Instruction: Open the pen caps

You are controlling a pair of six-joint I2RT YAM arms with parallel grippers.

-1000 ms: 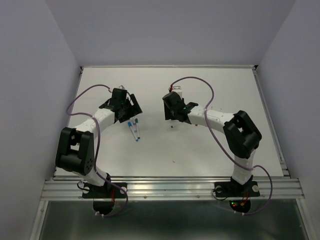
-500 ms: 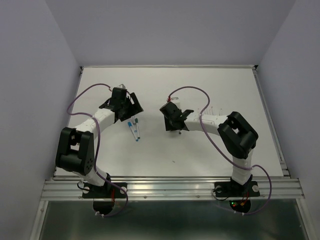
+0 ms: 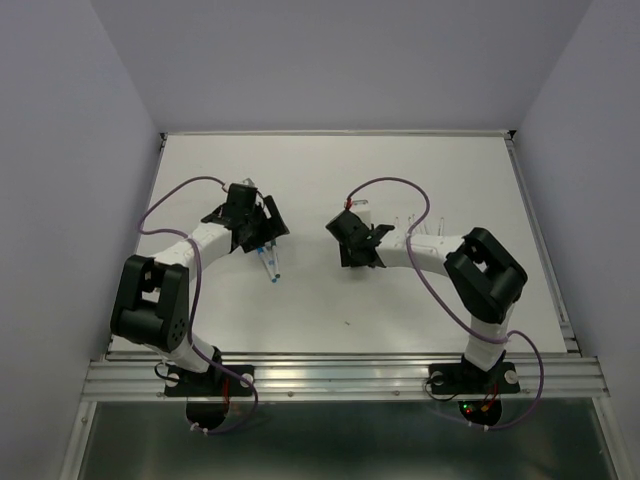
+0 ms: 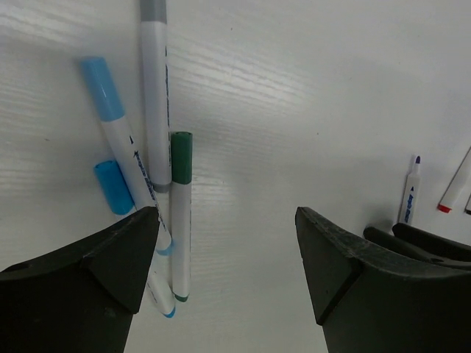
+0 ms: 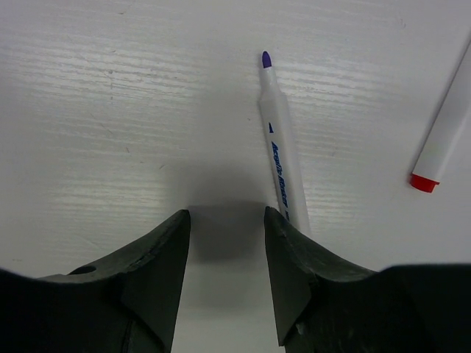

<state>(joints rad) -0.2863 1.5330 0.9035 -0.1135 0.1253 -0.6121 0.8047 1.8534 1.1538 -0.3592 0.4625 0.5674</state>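
Between the left gripper's (image 4: pixel 227 217) fingers (image 4: pixel 88 283) bare table (image 4: pixel 294 88) and the lower ends of pens are seen; the jaws are spread wide and nothing is gripped. At ten o'clock from that gap, four pens are gathered. A green-capped pen (image 4: pixel 181 220) is laid along the twelve-to-six line, just beside the nine o'clock finger. A grey-capped pen (image 4: pixel 155 88) is set close alongside it, reaching out of view at twelve o'clock. A light-blue-capped pen (image 4: pixel 121 147) is slanted from eleven to five o'clock, its lower barrel partly hidden by the finger. A fourth pen's blue cap (image 4: pixel 114 187) is found just beside that barrel, on its nine o'clock side. Well apart at three o'clock, an uncapped purple-tipped pen (image 4: pixel 409 198) and a red-ended pen (image 4: pixel 455 184) are seen.

At the right gripper (image 5: pixel 226 213), the jaws are held apart, more narrowly than the left pair, with only shadowed table between them; nothing is gripped. In its wrist view the purple-tipped pen is laid just outside the three o'clock finger, tip toward twelve, its lower end hidden behind that finger. The red-ended pen is seen well apart at two o'clock.

From above, the left gripper is placed at nine o'clock from the table's middle and the right gripper near the middle.
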